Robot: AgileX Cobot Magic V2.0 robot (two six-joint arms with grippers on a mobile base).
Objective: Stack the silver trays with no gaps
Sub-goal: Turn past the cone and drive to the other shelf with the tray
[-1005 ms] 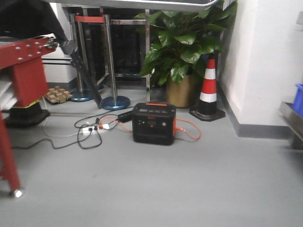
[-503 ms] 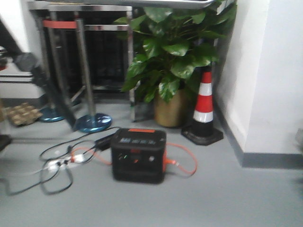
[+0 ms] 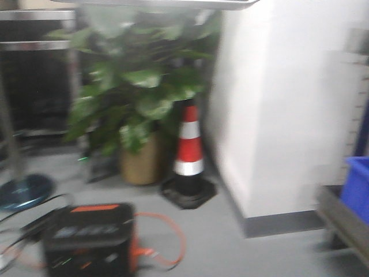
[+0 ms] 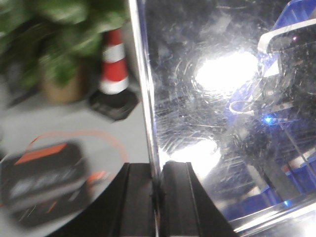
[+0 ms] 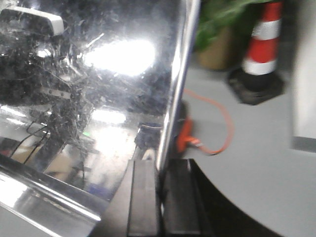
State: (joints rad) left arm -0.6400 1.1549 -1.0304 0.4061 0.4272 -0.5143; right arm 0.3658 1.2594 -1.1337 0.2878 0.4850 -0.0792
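One silver tray is carried between both arms. In the front view only its edge [image 3: 155, 3] shows, along the top. In the left wrist view the tray's scratched, shiny surface [image 4: 222, 98] fills the right half, and my left gripper [image 4: 159, 170] is shut on its rolled rim. The right wrist view has the same tray [image 5: 98, 74] on the left, with my right gripper [image 5: 159, 165] shut on the opposite rim. No other silver tray shows in any view.
On the grey floor stand a potted plant [image 3: 132, 98], a red-white cone [image 3: 188, 156] and a black-orange power station [image 3: 86, 239] with an orange cable [image 3: 167, 236]. A white wall corner [image 3: 271, 115] juts out. A blue crate [image 3: 357, 184] sits on a steel rail [image 3: 340, 222] far right.
The front view has swung right: plant, cone and power station slid left, the red cart left the frame, and the blue crate came in at the right. The picture is blurred by motion.
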